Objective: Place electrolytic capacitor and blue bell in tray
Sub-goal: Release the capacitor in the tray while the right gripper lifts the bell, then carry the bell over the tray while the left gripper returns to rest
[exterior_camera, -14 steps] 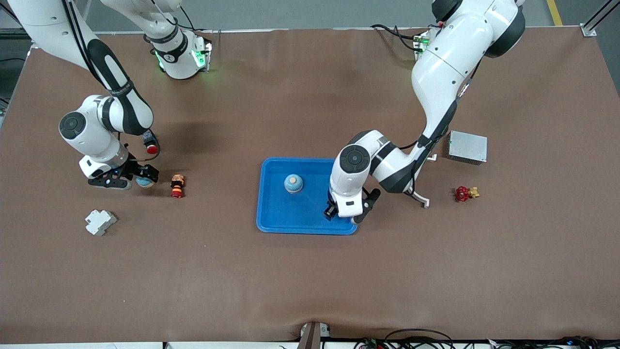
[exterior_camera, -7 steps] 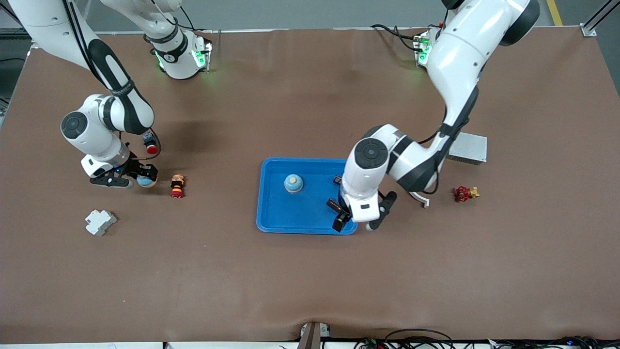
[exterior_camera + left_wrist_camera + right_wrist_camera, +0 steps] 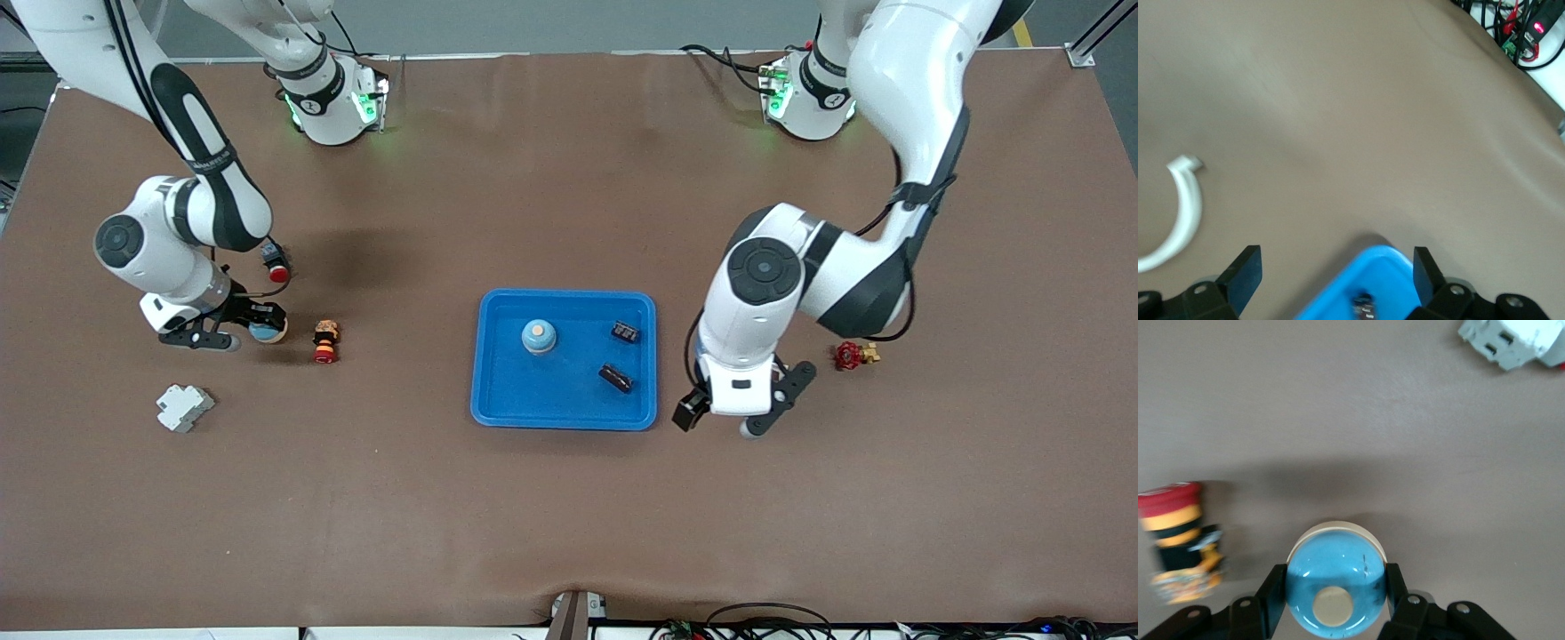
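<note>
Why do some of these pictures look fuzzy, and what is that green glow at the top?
Front view: sharp, evenly lit; green lights glow on both arm bases. Left wrist view: soft all over, the blue tray corner smeared. Right wrist view: the blue bell is crisp, the striped figure beside it blurred.

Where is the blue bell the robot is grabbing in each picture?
Front view: the blue bell sits between the right gripper fingers, beside the striped toy figure.
Right wrist view: the bell is gripped between the fingers; the same figure is alongside.
Left wrist view: not in it.
</note>
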### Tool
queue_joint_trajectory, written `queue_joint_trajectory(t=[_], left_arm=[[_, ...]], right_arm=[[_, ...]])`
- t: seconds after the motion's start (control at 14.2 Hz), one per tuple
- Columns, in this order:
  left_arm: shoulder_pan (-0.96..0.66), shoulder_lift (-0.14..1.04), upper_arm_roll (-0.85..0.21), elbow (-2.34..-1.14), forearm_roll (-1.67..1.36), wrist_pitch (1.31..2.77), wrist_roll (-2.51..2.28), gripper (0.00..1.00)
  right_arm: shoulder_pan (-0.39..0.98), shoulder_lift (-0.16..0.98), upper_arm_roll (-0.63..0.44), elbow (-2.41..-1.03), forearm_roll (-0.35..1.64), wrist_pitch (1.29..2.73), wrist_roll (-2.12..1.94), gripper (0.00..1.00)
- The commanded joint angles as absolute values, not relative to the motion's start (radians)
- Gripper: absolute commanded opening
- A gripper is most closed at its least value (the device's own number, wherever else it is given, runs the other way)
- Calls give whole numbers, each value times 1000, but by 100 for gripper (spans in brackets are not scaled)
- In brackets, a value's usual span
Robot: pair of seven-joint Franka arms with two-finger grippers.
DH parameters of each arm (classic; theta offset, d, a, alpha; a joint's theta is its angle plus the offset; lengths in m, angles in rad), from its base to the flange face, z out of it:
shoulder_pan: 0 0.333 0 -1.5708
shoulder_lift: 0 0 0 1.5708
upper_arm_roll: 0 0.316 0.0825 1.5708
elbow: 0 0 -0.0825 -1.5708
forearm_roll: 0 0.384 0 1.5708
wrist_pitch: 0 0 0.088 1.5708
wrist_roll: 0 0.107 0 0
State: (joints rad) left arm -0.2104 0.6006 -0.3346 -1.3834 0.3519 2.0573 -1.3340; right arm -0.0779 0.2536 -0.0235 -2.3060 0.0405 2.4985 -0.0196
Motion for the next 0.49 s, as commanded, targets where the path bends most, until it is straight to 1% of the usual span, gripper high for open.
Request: queue_joint_trajectory(t=[0.0,0.07,0.14,0.42], left_arm=[[-158,508,-348,-1413,298,2006,-1180,100],[-140,480,-348,-1414,285,1993,-1143,100],[-114,463,-351,-1413,284,1959,-1094,100],[-52,405,-353,-1408,272,1873,-931,100]], right_arm=[[-6,190,-23,-2199,61,2294,98,0],[15,184,-23,-2169,63,2249,147,0],[41,173,-21,-2154,63,2234,216,0],[207,176,-23,-2080,63,2220,513,0]])
